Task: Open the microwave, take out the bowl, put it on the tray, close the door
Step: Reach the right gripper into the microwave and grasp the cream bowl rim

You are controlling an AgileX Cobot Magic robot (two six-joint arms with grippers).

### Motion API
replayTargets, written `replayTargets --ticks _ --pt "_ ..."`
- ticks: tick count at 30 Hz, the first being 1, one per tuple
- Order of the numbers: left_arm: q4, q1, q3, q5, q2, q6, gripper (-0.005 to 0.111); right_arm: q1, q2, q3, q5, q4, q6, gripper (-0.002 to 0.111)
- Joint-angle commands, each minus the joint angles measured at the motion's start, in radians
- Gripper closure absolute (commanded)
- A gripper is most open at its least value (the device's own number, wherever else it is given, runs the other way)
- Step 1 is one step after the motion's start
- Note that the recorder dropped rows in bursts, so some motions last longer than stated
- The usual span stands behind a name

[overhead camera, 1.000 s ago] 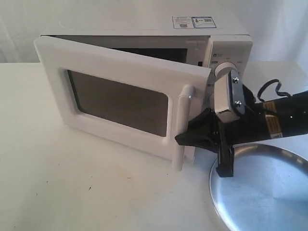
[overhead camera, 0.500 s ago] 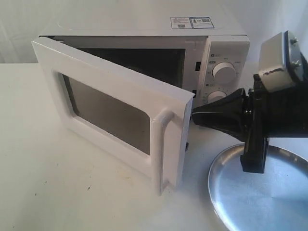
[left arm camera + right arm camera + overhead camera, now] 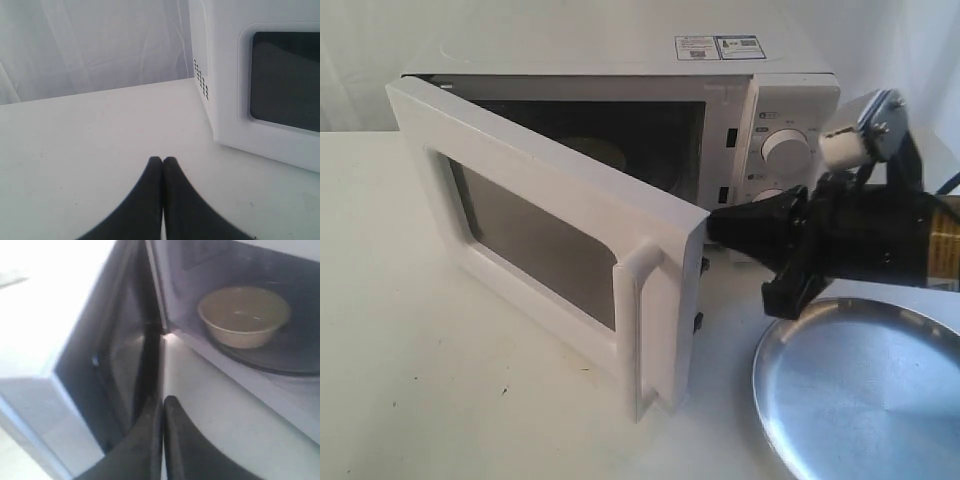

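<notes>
The white microwave (image 3: pixel 790 90) stands at the back with its door (image 3: pixel 540 210) swung partly open, handle (image 3: pixel 645 320) towards the front. Inside sits the cream bowl (image 3: pixel 243 315) on the dark turntable; its rim (image 3: pixel 595 150) just shows above the door in the exterior view. My right gripper (image 3: pixel 715 228) is shut with nothing in it, its tips against the inner free edge of the door (image 3: pixel 125 365). The silver tray (image 3: pixel 865 390) lies at the front right, under the right arm. My left gripper (image 3: pixel 162 161) is shut and empty, hovering over the table beside the microwave's side (image 3: pixel 220 75).
The white table (image 3: pixel 440 400) spreads in front and to the left of the open door. A white curtain hangs behind. Two round dials (image 3: pixel 785 148) sit on the microwave's right panel, close to the right arm.
The door has swung further open towards the front. My right gripper has moved from the handle side round to the door's inner edge, with its wrist turned.
</notes>
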Motion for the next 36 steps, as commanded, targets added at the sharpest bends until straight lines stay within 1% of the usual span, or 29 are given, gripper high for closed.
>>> replayTargets --ticks 1,3,5,7,8,9,10,13,15,19,23,26,29,31,34,35,36 --pt "-0.006 -0.002 -0.003 0.001 -0.002 0.000 0.107 0.076 0.064 -0.001 -0.070 0.039 -0.103 0.108" --pt "-0.006 -0.002 -0.003 0.001 -0.002 0.000 0.107 0.106 0.068 -0.001 -0.086 0.015 -0.113 0.108" --pt "-0.006 -0.002 -0.003 0.001 -0.002 0.000 0.107 0.123 0.066 -0.001 -0.149 -0.044 -0.133 0.108" --pt "-0.006 -0.002 -0.003 0.001 -0.002 0.000 0.107 0.124 0.066 -0.001 -0.211 -0.063 -0.153 0.108" --pt "-0.006 -0.002 -0.003 0.001 -0.002 0.000 0.107 0.124 0.066 -0.001 -0.203 -0.049 -0.164 0.108" --pt "-0.006 -0.002 -0.003 0.001 -0.002 0.000 0.107 0.124 0.066 -0.001 -0.172 -0.029 -0.168 0.108" --pt "-0.006 -0.002 -0.003 0.001 -0.002 0.000 0.107 0.124 0.068 -0.001 -0.102 0.006 -0.173 0.108" --pt "-0.006 -0.002 -0.003 0.001 -0.002 0.000 0.107 0.138 0.103 -0.003 0.108 0.199 -0.256 0.108" --pt "-0.006 -0.002 -0.003 0.001 -0.002 0.000 0.107 0.165 0.147 -0.020 0.139 0.312 -0.351 0.108" --pt "-0.006 -0.002 -0.003 0.001 -0.002 0.000 0.107 0.230 0.270 -0.117 0.152 0.393 -0.532 0.108" --pt "-0.006 -0.002 -0.003 0.001 -0.002 0.000 0.107 0.285 0.370 -0.229 0.274 0.529 -0.708 0.108" --pt "-0.006 -0.002 -0.003 0.001 -0.002 0.000 0.107 0.317 0.439 -0.315 0.323 0.613 -0.763 0.108" --pt "-0.006 -0.002 -0.003 0.001 -0.002 0.000 0.107 0.346 0.496 -0.384 0.325 0.603 -0.777 0.107" --pt "-0.006 -0.002 -0.003 0.001 -0.002 0.000 0.107 0.367 0.522 -0.413 0.325 0.579 -0.800 0.099" --pt "-0.006 -0.002 -0.003 0.001 -0.002 0.000 0.107 0.401 0.560 -0.454 0.336 0.572 -0.881 0.069" --pt "-0.006 -0.002 -0.003 0.001 -0.002 0.000 0.107 0.410 0.577 -0.475 0.351 0.577 -0.917 0.055" --pt "-0.006 -0.002 -0.003 0.001 -0.002 0.000 0.107 0.416 0.589 -0.492 0.372 0.581 -0.938 0.048"
